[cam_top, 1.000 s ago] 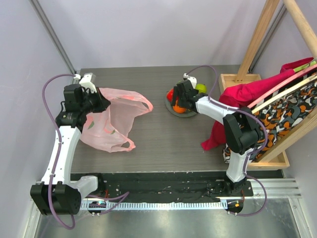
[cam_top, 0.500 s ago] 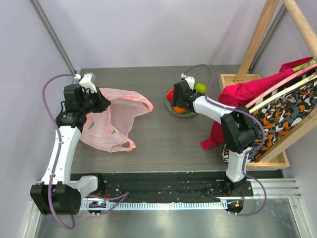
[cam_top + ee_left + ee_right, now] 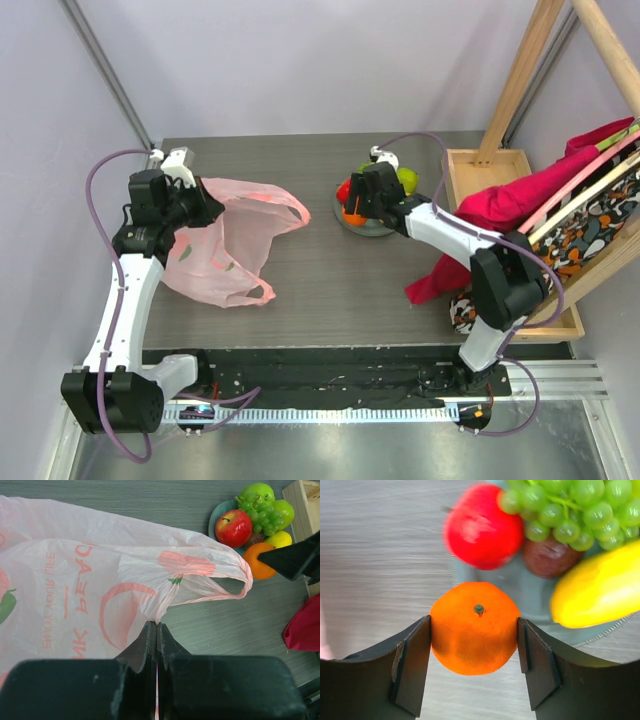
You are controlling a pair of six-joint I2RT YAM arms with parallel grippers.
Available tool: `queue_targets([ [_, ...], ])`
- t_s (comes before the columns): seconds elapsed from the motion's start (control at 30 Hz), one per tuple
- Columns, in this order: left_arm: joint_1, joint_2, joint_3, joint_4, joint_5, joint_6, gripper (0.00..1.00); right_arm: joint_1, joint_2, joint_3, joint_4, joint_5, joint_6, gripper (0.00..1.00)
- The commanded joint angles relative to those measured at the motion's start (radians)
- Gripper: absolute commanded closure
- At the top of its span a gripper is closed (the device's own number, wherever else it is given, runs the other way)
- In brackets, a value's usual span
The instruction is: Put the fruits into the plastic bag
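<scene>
Pink bag point(image 3: 100, 580) with peach prints, orange-hued orange point(image 3: 474, 627), red apple point(image 3: 480, 527), green grapes point(image 3: 570, 505), yellow lemon point(image 3: 597, 590), grey plate point(image 3: 530, 596)

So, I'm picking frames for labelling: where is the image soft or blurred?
Right wrist view: the orange is crisp in the right gripper, the red apple smeared. Left wrist view: print on the plastic bag is sharp, the left gripper's near body soft.

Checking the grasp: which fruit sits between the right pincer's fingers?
The orange, touched on both sides by the right pincer; the red apple and grapes lie beyond.
</scene>
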Motion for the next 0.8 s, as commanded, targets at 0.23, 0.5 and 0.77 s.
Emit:
queue_targets([
  [0.23, -0.005, -0.009, 0.006, 0.019, 0.034, 0.0, 1.0, 0.029, -0.387, -0.258, 0.522, -0.358, -0.008, 0.99],
  [0.5, -0.005, -0.009, 0.003, 0.031, 0.067, -0.008, 1.0, 0.23, -0.381, -0.289, 0.696, -0.5, -0.058, 0.99],
  [0.77, -0.01, -0.014, -0.017, 0.077, 0.151, -0.028, 1.0, 0.292, -0.129, -0.197, 0.713, -0.475, 0.037, 0.99],
])
